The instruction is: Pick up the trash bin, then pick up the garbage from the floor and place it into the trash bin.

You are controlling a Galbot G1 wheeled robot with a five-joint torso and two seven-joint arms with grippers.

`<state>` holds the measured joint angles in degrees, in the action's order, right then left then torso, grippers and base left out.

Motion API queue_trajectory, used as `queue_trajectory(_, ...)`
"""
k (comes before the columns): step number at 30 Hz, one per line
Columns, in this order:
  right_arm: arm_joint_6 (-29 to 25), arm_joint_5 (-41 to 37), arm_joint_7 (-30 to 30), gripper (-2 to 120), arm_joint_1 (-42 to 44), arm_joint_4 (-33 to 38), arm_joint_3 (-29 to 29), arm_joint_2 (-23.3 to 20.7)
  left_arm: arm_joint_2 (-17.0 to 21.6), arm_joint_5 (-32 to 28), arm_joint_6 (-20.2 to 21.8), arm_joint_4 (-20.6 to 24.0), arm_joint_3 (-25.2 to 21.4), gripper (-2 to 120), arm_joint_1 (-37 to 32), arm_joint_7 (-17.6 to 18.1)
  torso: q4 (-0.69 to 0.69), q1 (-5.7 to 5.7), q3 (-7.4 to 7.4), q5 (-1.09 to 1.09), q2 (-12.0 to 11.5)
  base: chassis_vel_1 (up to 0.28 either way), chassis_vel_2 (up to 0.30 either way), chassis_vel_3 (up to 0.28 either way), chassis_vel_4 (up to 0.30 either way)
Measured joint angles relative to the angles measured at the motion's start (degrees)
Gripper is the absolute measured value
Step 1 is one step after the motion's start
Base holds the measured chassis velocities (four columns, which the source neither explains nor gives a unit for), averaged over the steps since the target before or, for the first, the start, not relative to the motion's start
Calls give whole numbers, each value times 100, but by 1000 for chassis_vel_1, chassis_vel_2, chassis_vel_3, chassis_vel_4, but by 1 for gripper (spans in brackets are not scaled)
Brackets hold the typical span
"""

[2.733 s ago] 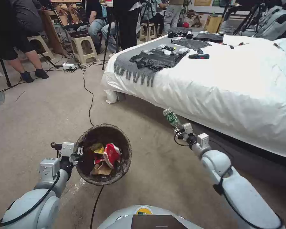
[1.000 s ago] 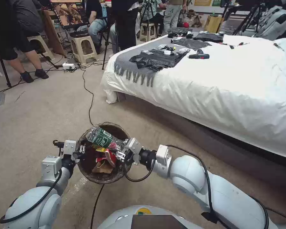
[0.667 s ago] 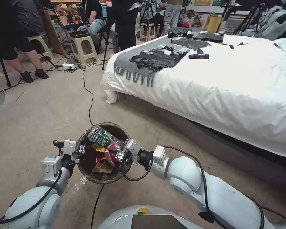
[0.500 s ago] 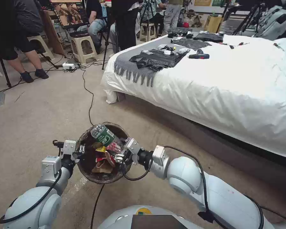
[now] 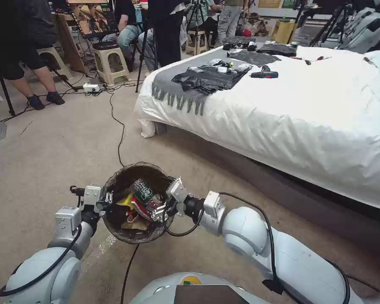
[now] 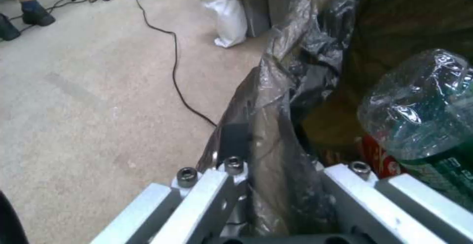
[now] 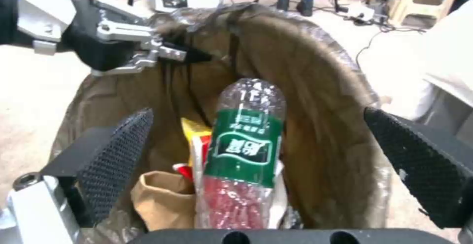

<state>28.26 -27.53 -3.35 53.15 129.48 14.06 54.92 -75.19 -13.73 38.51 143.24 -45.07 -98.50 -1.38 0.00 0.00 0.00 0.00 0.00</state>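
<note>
- The trash bin (image 5: pixel 114 185) is held off the floor, its rim pinched at 9 o'clock by the left gripper (image 5: pixel 108 197).
- Inside are seen a green-labelled plastic bottle (image 7: pixel 244 140), a tan paper bag (image 7: pixel 160 201) and a yellow wrapper (image 7: pixel 193 131).
- The right gripper (image 5: pixel 159 207) is spread wide at 3 o'clock, nothing being held.

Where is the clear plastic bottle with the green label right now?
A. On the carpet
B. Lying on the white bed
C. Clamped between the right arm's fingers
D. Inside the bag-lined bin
D: the green-labelled clear plastic bottle rests inside the bag-lined bin, between the right gripper's open fingers.
</note>
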Motion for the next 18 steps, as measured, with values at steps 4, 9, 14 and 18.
queue_trajectory(4,-9,-5,5,100,63,87,-203,-26,-18,4,1,0,8,3,7,0,0,0,0,0,0,0,0,0,0)
queue_trajectory(9,-23,-75,22,100,233,251,-717,-68,-38,12,0,0,14,3,20,0,0,0,0,0,0,0,0,0,0)
queue_trajectory(14,-137,-261,474,100,524,410,-1378,-73,-43,15,-4,0,8,3,44,0,0,0,0,0,0,0,0,0,0)
queue_trajectory(18,-238,-306,616,100,905,449,-2056,78,-51,10,-7,0,-9,3,60,1,1,0,0,1,0,0,0,0,0)
